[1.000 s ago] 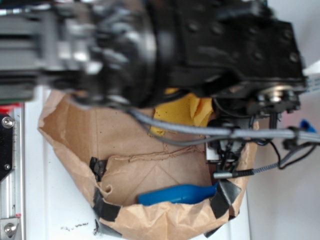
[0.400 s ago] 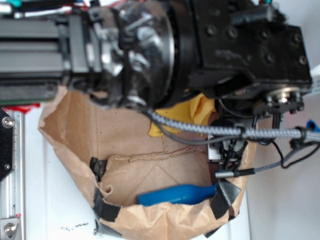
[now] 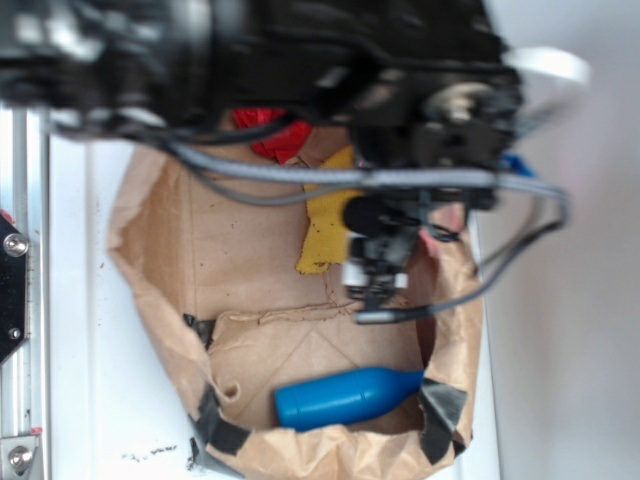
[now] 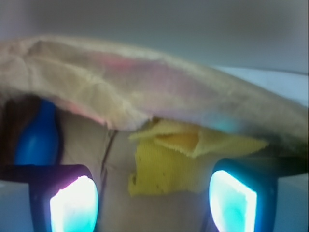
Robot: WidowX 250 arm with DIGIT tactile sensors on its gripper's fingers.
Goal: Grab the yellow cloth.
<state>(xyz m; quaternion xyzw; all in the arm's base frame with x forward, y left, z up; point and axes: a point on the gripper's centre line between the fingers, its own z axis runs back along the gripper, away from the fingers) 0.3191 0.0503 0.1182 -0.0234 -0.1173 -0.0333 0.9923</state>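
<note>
The yellow cloth (image 3: 322, 228) lies on the floor of a brown paper bag (image 3: 150, 300), partly under my arm. In the wrist view the yellow cloth (image 4: 166, 166) lies flat between and just beyond my two fingers, with a folded flap under the bag's overhanging rim (image 4: 145, 92). My gripper (image 4: 153, 205) is open and empty, its pads (image 4: 72, 205) wide apart on either side of the cloth. In the exterior view the blurred gripper end (image 3: 382, 262) hangs over the cloth's right edge.
A red cloth wad (image 3: 280, 138) sits at the bag's far end. A blue bottle-shaped object (image 3: 345, 397) lies at the bag's near end and shows at the left of the wrist view (image 4: 38, 135). A metal rail (image 3: 15, 300) runs along the left.
My arm has swung left and up in the picture, uncovering the red cloth. The gripper end now hangs farther left over the yellow cloth's right side. The bag's outline has shifted slightly.
</note>
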